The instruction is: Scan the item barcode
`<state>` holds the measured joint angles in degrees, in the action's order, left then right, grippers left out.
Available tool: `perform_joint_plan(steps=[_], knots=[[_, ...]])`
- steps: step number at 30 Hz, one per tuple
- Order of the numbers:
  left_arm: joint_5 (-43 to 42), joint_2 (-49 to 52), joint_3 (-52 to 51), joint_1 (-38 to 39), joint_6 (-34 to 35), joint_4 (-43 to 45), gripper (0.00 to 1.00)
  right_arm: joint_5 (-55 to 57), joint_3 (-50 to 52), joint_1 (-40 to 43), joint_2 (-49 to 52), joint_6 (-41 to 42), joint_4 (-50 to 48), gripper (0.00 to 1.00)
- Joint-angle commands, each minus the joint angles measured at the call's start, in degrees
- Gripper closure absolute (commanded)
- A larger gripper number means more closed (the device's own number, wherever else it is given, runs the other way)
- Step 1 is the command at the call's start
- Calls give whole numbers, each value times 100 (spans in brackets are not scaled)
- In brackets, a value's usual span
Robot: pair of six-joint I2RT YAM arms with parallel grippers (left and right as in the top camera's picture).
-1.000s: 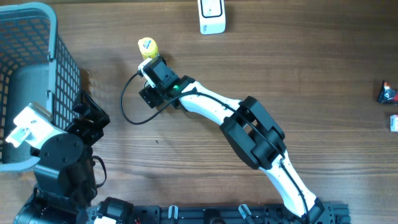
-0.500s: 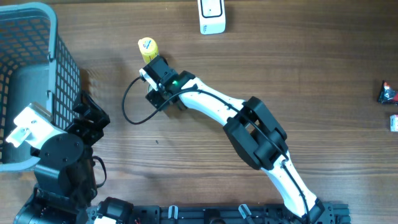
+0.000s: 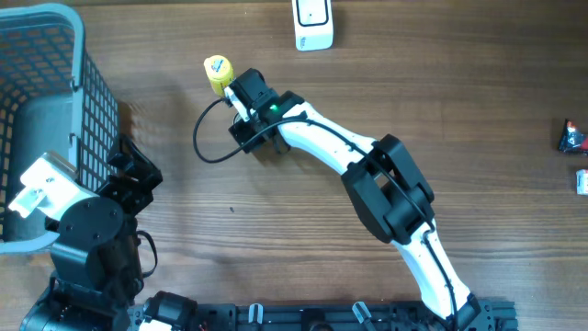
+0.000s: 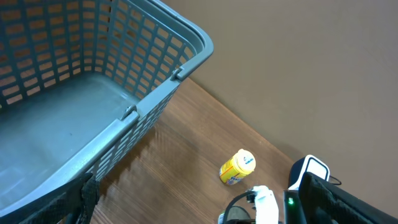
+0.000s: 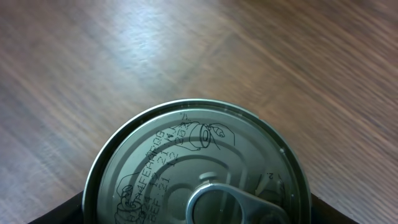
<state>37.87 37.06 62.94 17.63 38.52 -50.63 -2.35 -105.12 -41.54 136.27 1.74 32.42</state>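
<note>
The item is a metal-lidded can in front of a yellow can (image 3: 218,74) on the wooden table, also seen near the yellow can (image 4: 237,168) in the left wrist view. My right gripper (image 3: 230,85) reaches it from the lower right. In the right wrist view the can's metal lid (image 5: 199,168) with its pull ring fills the space between my two dark fingers, which sit against its rim. A white scanner (image 3: 313,25) stands at the table's back edge. My left gripper (image 3: 129,173) is open and empty beside the basket.
A grey mesh basket (image 3: 87,83) takes up the left side; its rim (image 4: 186,65) runs close to my left fingers (image 4: 84,199). A black cable (image 3: 197,147) loops from the right wrist. Two small items (image 3: 571,138) lie at the far right edge.
The right wrist swung right and toward the back of the table, and its jaws narrowed around the can. The can moved right with the gripper. The left arm has not moved.
</note>
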Motion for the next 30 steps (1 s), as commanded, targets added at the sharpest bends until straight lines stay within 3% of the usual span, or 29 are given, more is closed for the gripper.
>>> perform_joint_plan(steps=[1,18,27,30], knots=[[74,-15,-4,22,98,-9,0,144,223,426,315,686,372,33],[55,-15,-4,22,101,-4,0,144,245,1812,315,459,2192,42],[-52,-15,-4,22,101,-2,0,-109,245,1895,315,-2022,3731,36],[-52,-15,-4,22,101,-2,0,57,245,1902,315,-2332,3897,36]])
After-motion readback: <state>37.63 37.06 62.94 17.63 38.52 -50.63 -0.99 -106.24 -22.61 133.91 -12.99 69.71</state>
